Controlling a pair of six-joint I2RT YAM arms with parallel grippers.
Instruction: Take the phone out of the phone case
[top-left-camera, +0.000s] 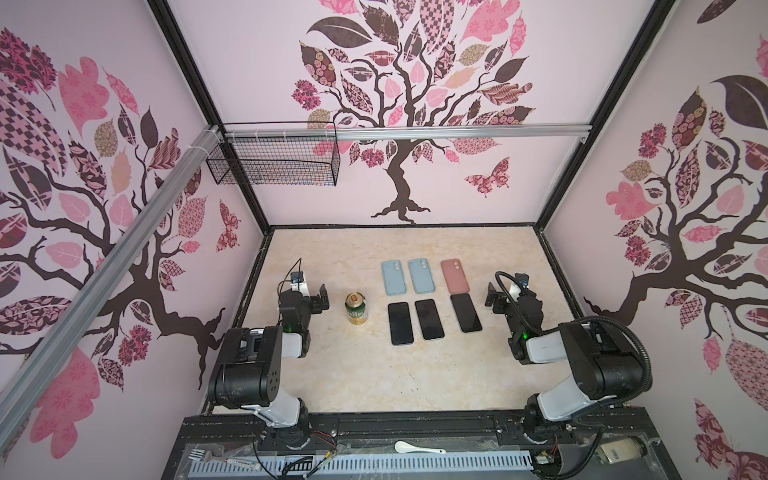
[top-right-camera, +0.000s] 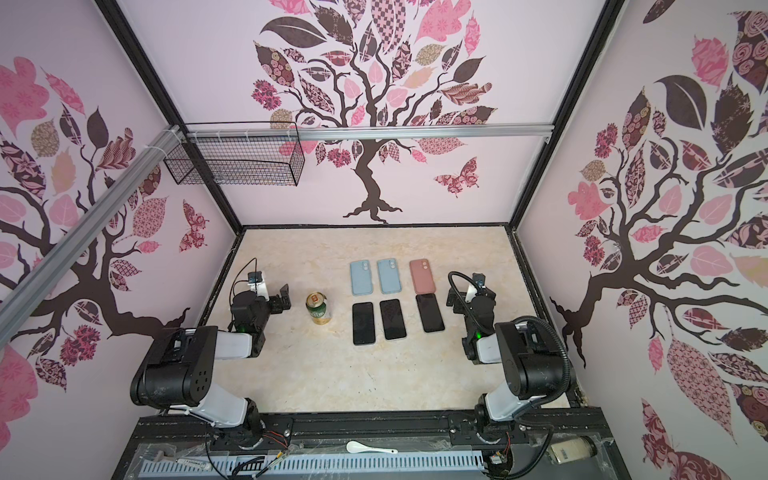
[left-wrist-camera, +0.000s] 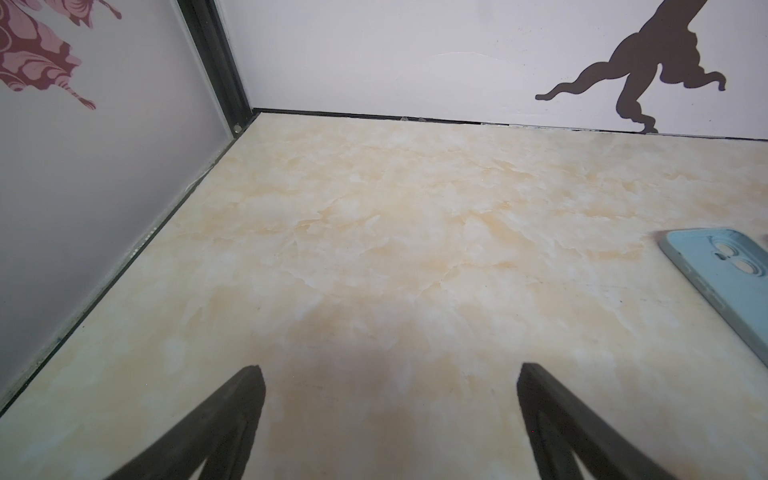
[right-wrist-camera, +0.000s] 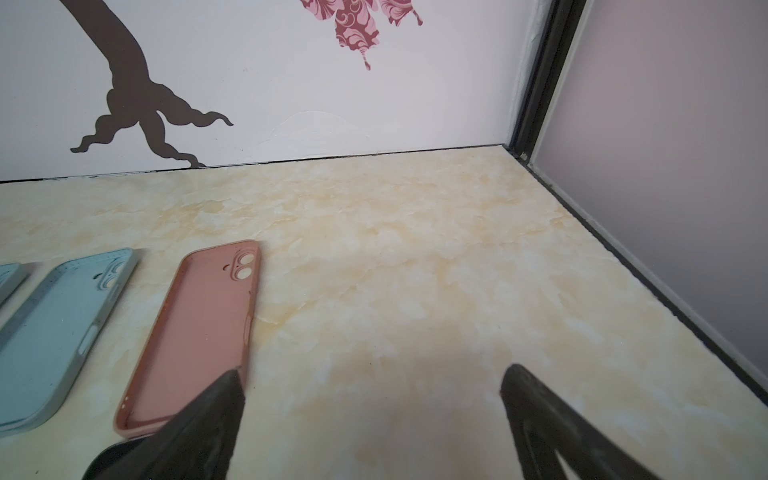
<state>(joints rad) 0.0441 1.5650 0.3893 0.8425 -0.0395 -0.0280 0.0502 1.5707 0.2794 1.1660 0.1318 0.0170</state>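
Note:
Three phone cases lie in a row on the marble table: two light blue (top-left-camera: 392, 277) (top-left-camera: 421, 275) and one pink (top-left-camera: 454, 276). The pink case (right-wrist-camera: 203, 332) lies hollow side up with nothing in it. Just in front of each case a black phone lies flat, apart from the cases (top-left-camera: 400, 323) (top-left-camera: 429, 319) (top-left-camera: 466, 312). My left gripper (top-left-camera: 322, 297) (left-wrist-camera: 390, 368) hovers open left of the can, over bare table. My right gripper (top-left-camera: 492, 297) (right-wrist-camera: 374, 370) hangs open just right of the pink case and its phone, holding nothing.
A green and gold can (top-left-camera: 356, 308) stands upright between my left gripper and the phones. Side walls close in near both arms. A wire basket (top-left-camera: 274, 160) hangs on the back rail. A white spoon (top-left-camera: 415, 448) and a fork (top-left-camera: 199, 455) lie on the front ledge.

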